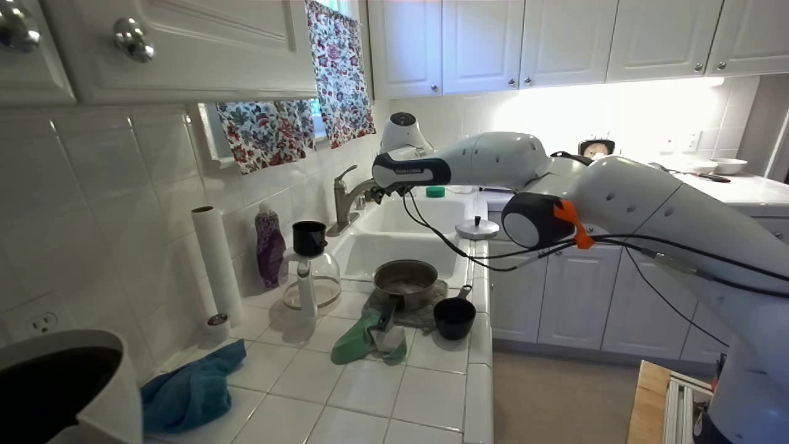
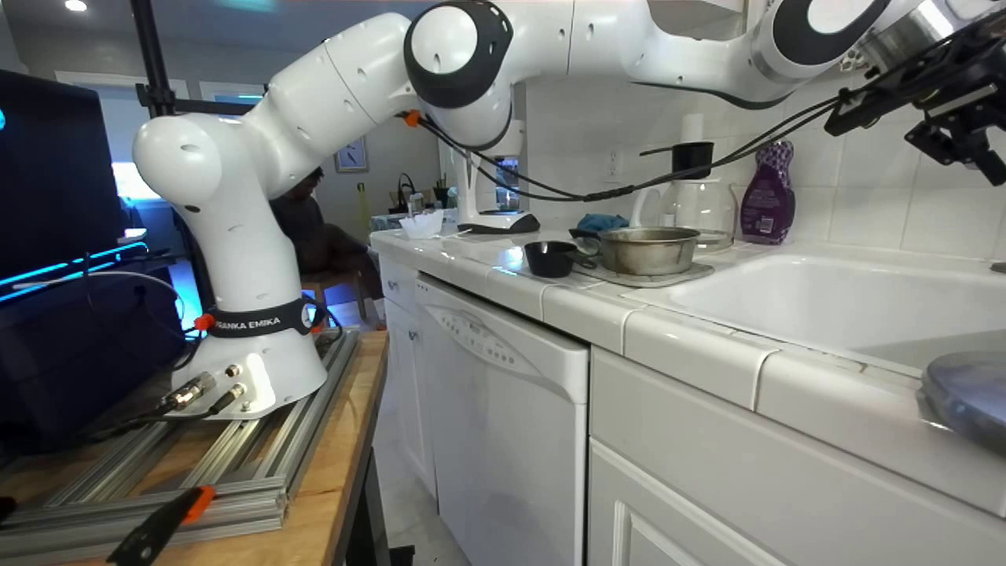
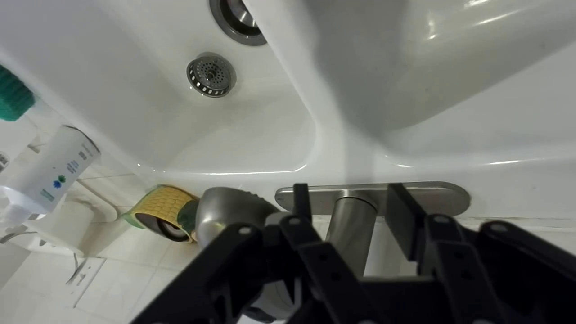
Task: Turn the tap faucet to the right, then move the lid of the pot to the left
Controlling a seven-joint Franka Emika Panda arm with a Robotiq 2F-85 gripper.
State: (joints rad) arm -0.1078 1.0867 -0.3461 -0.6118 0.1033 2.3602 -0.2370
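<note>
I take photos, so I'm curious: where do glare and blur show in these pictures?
In an exterior view, light washes out the backsplash; in an exterior view, the pot lid looks smeared; in the wrist view, glints streak the sink and the dark end effector looks soft.

On the tiled bench (image 1: 370,401), a dark purple bottle (image 1: 270,254) stands by the wall beside a glass carafe (image 1: 325,277) topped by a black cup (image 1: 309,239). A blue cloth (image 1: 194,390) lies crumpled near a white roll (image 1: 220,265), apart from a green cloth (image 1: 355,340). In the wrist view, a metal strainer (image 3: 210,74) sits near the drain (image 3: 231,29) in the sink (image 3: 153,108).
</note>
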